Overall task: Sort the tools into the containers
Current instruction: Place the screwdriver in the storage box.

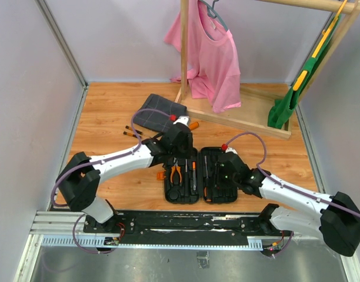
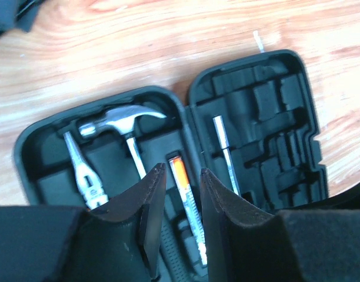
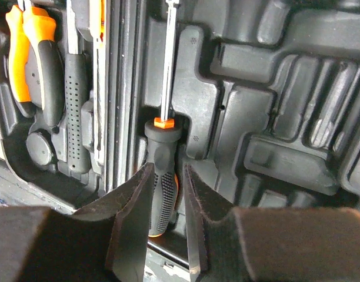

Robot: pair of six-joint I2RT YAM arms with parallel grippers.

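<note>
Top external is showing me the tool case (image 1: 168, 197) lying open, pliers (image 1: 176, 173) and hammer (image 2: 124, 116) already seated, and loose screwdrivers (image 1: 132, 131) waiting on the table (image 1: 109, 111). My right gripper (image 3: 166, 167) is parted over a screwdriver (image 3: 161, 154) in its slot. My left gripper (image 2: 179, 173) is hovering narrowly parted, empty.

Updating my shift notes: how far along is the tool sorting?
Done: orange-handled pliers and steel-headed hammer sit in the open black plastic tool case. In hand: nothing yet; right gripper is parted over an orange-and-black screwdriver in the case. Remaining: slim loose screwdrivers on the wooden table.
</note>
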